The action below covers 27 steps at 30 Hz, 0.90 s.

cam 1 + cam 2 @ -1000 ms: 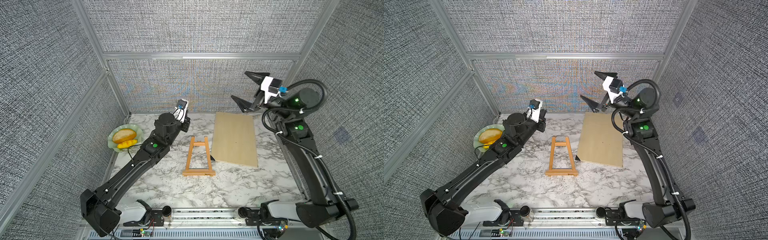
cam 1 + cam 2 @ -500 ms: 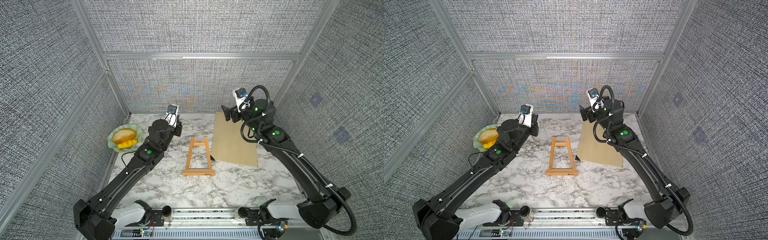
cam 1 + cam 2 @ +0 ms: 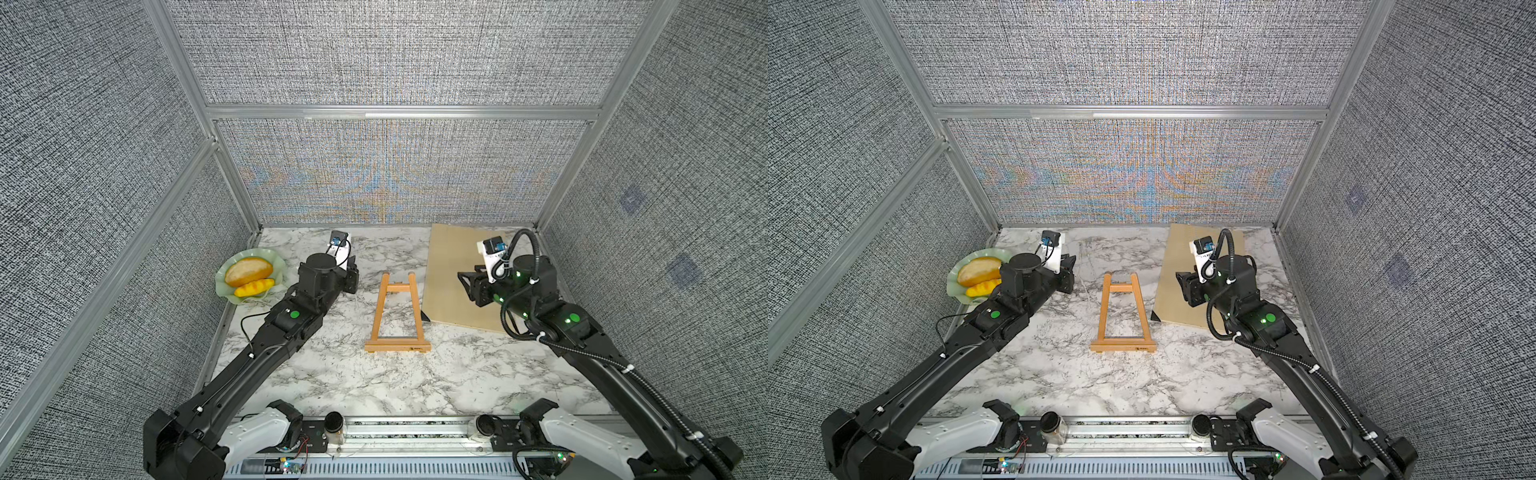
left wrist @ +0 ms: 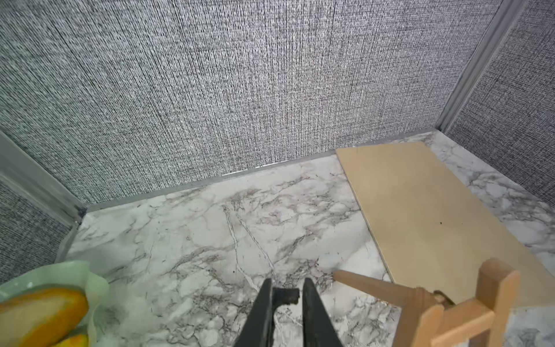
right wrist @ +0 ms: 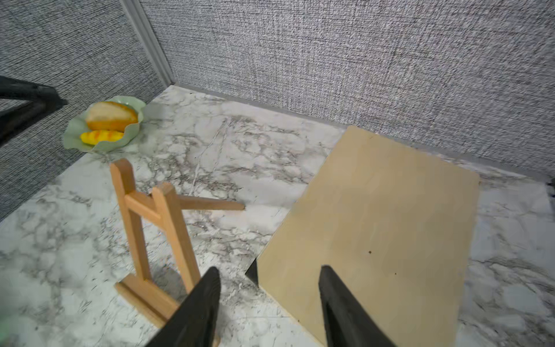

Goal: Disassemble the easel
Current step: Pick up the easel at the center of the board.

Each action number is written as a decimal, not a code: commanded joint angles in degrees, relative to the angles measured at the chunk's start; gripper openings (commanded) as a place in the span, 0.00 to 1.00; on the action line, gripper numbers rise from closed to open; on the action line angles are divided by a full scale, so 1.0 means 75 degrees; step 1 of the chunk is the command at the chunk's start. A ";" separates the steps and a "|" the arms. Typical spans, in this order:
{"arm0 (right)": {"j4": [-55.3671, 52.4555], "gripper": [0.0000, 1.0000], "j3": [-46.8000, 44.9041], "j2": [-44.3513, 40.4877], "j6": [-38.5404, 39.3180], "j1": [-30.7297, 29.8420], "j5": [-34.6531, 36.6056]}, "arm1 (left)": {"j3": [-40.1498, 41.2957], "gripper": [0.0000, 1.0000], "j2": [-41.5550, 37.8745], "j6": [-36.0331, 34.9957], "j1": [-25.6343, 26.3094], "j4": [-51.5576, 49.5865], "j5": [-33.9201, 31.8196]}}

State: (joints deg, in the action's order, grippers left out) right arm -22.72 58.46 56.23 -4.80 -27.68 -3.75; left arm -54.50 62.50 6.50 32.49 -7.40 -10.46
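The easel (image 3: pixel 397 316) (image 3: pixel 1123 316) is a small orange-tan wooden A-frame. It stands upright mid-table, its ledge toward the front and its rear leg (image 4: pixel 375 285) reaching back. My left gripper (image 3: pixel 353 276) (image 4: pixel 286 288) hovers low to the left of the easel's top, apart from it. Its fingers stand a narrow gap apart, with only a small dark bit between the tips. My right gripper (image 3: pixel 465 282) (image 5: pixel 268 279) is open and holds nothing. It hangs right of the easel (image 5: pixel 156 228), over the board's left part.
A large pale plywood board (image 3: pixel 451 257) (image 3: pixel 1177 253) (image 5: pixel 375 216) lies flat at the back right, under my right wrist. A green plate (image 3: pixel 222 286) (image 5: pixel 72 138) with bread and a yellow piece sits at the far left by the wall. Padded walls close three sides.
My right arm has swung down from high by the back wall to low over the board, and its jaws have narrowed. My left arm has dropped lower and drawn slightly left.
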 commanded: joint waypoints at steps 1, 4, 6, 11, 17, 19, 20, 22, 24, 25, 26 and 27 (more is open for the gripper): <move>-0.0540 0.34 -0.0192 -0.0012 -0.0164 0.0010 -0.1499 | 0.0200 0.20 -0.0123 0.0328 -0.0014 0.0032 0.0208; 0.0088 0.20 -0.0795 0.0184 -0.0741 -0.0006 -0.2649 | 0.0433 0.20 -0.0214 0.0443 -0.0031 0.0099 0.0223; 0.0995 0.20 -0.1400 0.0380 -0.1345 -0.0001 -0.3189 | 0.0582 0.22 -0.0237 0.0564 -0.0043 0.0192 0.0223; 0.3067 0.26 -0.2321 0.0842 -0.2371 -0.0253 -0.3319 | 0.0964 0.25 -0.0239 0.0875 -0.0055 0.0518 0.0211; 0.3234 0.28 -0.2197 0.1217 -0.2048 -0.0971 -0.2417 | 0.1103 0.25 -0.0063 0.0897 -0.0077 0.0647 0.0183; 0.3223 0.29 -0.2158 0.1302 -0.1962 -0.1102 -0.2044 | 0.1085 0.25 -0.0004 0.0888 -0.0078 0.0673 0.0211; 0.3211 0.29 -0.2133 0.1334 -0.1910 -0.1146 -0.1854 | 0.1103 0.25 0.0019 0.0887 -0.0078 0.0692 0.0214; 0.3222 0.30 -0.2064 0.1411 -0.1830 -0.1204 -0.1645 | 0.1131 0.25 0.0015 0.0878 -0.0078 0.0727 0.0223; 0.3183 0.31 -0.1978 0.1488 -0.1800 -0.1198 -0.1480 | 0.1137 0.25 0.0011 0.0859 -0.0090 0.0723 0.0223; 0.3193 0.33 -0.1953 0.1515 -0.1772 -0.1214 -0.1430 | 0.1134 0.25 0.0011 0.0848 -0.0106 0.0712 0.0223; 0.3210 0.34 -0.1928 0.1537 -0.1746 -0.1210 -0.1395 | 0.1132 0.25 0.0002 0.0847 -0.0107 0.0713 0.0223; 0.3238 0.34 -0.1924 0.1563 -0.1730 -0.1219 -0.1387 | 0.1147 0.25 -0.0010 0.0851 -0.0113 0.0721 0.0231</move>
State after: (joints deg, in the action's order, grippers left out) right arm -0.43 43.55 67.68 -18.59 -36.73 -16.60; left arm -46.04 62.57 13.10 31.77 -3.86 -8.88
